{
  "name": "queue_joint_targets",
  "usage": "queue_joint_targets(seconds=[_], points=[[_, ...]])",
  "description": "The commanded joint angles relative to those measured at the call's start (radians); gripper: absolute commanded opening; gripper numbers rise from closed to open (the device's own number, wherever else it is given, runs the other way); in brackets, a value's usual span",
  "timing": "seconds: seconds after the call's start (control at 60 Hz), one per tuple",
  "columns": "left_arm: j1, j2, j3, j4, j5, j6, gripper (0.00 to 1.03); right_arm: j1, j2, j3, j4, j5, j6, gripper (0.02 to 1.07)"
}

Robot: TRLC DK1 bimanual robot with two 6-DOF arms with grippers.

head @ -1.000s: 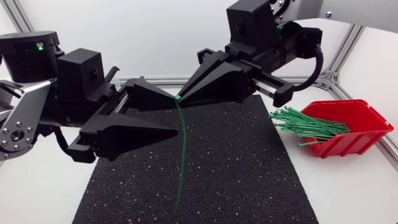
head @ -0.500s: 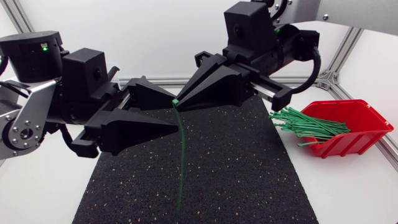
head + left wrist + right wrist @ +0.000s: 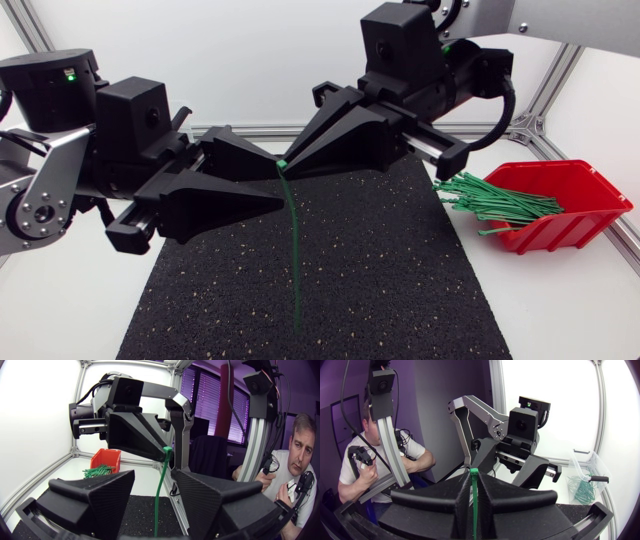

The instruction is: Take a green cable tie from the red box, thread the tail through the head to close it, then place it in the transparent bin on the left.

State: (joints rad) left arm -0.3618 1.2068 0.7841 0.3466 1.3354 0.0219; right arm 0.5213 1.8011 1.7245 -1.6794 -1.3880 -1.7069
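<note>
The right gripper (image 3: pixel 284 163) hangs above the far part of the black mat (image 3: pixel 400 270), its two wedge fingers pressed together on the head end of a green cable tie (image 3: pixel 295 260). The tie hangs from the fingertips almost straight down, with a slight bow, and its tail ends over the near part of the mat. In the head view I cannot tell whether the tail touches the mat. The left gripper (image 3: pixel 278 182) comes in from the left at nearly the same height, with its fingers spread wide. One finger lies on each side of the upper part of the hanging tie. In the left wrist view the strap runs down through the gap between them, with clear space on both sides, so neither finger touches it. The tips of the two grippers are very near each other, the left's just below the right's. The red box (image 3: pixel 580 215) sits on the white table (image 3: pixel 560 310) beside the mat's right edge, with a bundle of green ties (image 3: pixel 495 200) sticking out of its open front towards the mat. The right wrist view shows the transparent bin (image 3: pixel 587 467) on the table past the left arm, with a few closed green loops (image 3: pixel 580 487) lying in it
</note>
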Motion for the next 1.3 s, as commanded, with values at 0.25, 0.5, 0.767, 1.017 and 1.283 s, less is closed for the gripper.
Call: queue_joint_targets(seconds=[0.25, 0.5, 0.767, 1.017, 1.283], points=[[0.001, 0.031, -0.013, 0.023, 0.022, -0.028, 0.46, 0.016, 0.006, -0.022, -0.240, -0.013, -0.036, 0.08], [0.001, 0.030, -0.013, 0.028, 0.024, -0.034, 0.38, 0.017, 0.010, -0.023, -0.240, -0.013, -0.043, 0.08], [0.001, 0.020, -0.014, 0.032, 0.030, -0.048, 0.21, 0.017, 0.012, -0.022, -0.240, -0.013, -0.046, 0.08], [0.003, 0.013, -0.016, 0.032, 0.031, -0.054, 0.15, 0.006, 0.018, -0.023, -0.243, -0.011, -0.062, 0.08], [0.017, -0.004, -0.029, 0.035, 0.031, -0.071, 0.34, 0.002, 0.023, -0.023, -0.243, -0.013, -0.062, 0.08]])
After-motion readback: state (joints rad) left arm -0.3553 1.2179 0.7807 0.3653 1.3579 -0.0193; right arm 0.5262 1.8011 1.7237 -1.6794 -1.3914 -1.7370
